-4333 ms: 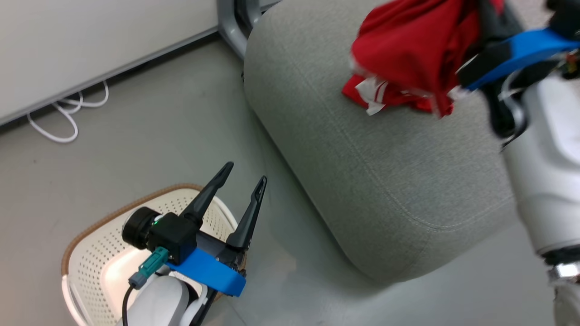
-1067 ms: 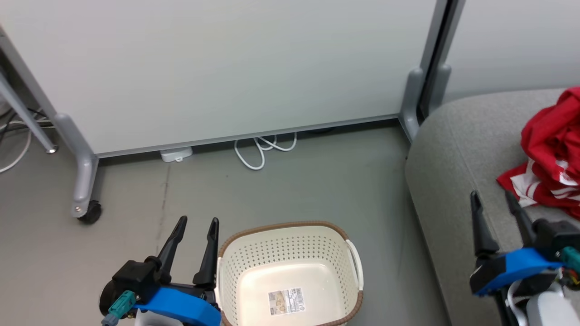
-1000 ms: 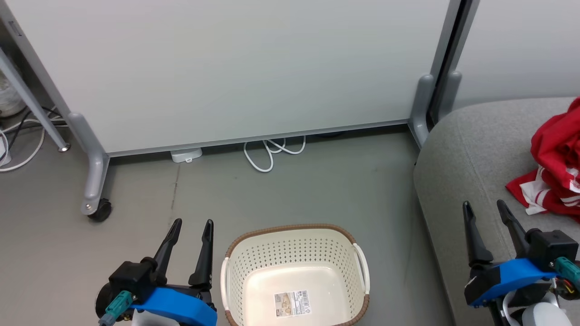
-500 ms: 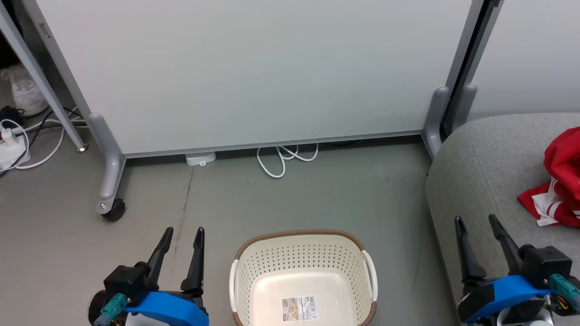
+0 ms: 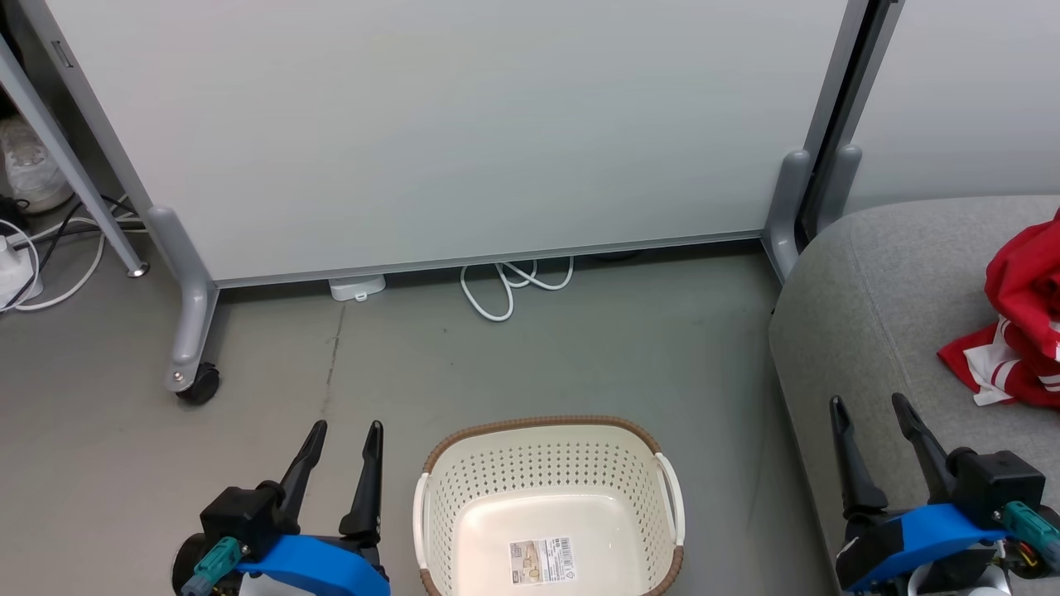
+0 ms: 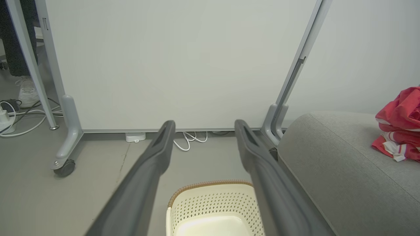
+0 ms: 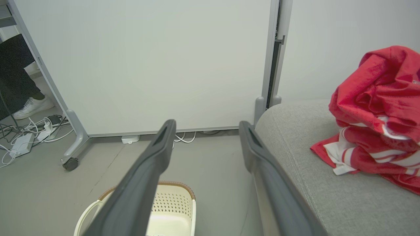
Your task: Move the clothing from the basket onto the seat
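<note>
- Head view: the basket (image 5: 538, 422) stands on the floor (image 5: 580, 356) at 6 o'clock, a label sticker (image 5: 542, 559) on its bottom. The clothing (image 5: 1023, 331) lies heaped on the seat (image 5: 869, 314) at 3 o'clock. The left hand (image 5: 349, 426), at 7 o'clock just beside the basket, is spread apart and empty. The right hand (image 5: 866, 401), at 5 o'clock over the seat's edge, is too.
- Left wrist view: the left hand is spread apart, with the basket at 6 o'clock and the clothing on the seat at 3 o'clock.
- Right wrist view: the right hand is spread apart, with the basket at 7 o'clock and the clothing on the seat at 3 o'clock.
</note>
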Robot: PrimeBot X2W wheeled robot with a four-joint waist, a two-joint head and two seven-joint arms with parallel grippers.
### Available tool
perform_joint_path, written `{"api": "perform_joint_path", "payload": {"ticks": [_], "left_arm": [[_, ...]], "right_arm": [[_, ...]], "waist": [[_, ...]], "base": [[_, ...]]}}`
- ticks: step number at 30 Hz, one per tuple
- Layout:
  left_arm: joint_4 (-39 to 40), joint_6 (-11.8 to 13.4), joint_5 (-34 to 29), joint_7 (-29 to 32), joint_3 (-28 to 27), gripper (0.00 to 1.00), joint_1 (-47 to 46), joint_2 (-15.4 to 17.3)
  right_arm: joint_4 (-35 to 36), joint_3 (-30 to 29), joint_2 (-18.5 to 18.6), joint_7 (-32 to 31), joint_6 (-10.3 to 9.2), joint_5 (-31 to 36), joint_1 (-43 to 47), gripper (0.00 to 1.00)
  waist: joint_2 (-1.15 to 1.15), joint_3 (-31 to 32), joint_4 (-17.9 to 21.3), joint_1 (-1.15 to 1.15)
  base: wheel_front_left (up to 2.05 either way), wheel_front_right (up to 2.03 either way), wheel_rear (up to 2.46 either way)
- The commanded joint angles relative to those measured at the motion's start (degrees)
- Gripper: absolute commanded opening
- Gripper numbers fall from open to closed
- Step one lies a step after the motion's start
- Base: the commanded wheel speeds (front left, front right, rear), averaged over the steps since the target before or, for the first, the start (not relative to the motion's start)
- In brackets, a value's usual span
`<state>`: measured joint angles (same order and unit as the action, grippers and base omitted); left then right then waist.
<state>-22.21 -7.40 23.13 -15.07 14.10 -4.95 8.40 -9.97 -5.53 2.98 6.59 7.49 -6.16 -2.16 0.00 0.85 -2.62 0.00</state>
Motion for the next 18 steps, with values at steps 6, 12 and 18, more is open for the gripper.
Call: {"api": "perform_joint_path", "payload": {"ticks": [6, 12, 18], "left_arm": [[-0.2, -0.1, 0.6, -0.1, 0.2, 1.0, -0.4, 0.4], [-0.3, -0.1, 0.8, -0.1, 0.2, 1.0, -0.5, 0.5], [-2.3, 0.0, 0.8, 0.4, 0.0, 0.0, 2.3, -0.2]], "right_arm": [[0.3, -0.1, -0.2, -0.1, 0.01, -0.6, 1.1, 1.0], [0.5, 0.0, -0.2, -0.1, 0.01, -0.7, 1.2, 1.0], [-2.5, -0.1, -0.3, -0.1, 0.0, -0.6, 1.2, 0.0]], "waist": [[0.0, 0.0, -0.2, 0.0], [0.0, -0.4, -0.3, 0.0], [0.0, -0.4, -0.3, 0.0]], "base": [[0.0, 0.0, 0.0], [0.0, 0.0, 0.0], [0.0, 0.0, 0.0]]}}
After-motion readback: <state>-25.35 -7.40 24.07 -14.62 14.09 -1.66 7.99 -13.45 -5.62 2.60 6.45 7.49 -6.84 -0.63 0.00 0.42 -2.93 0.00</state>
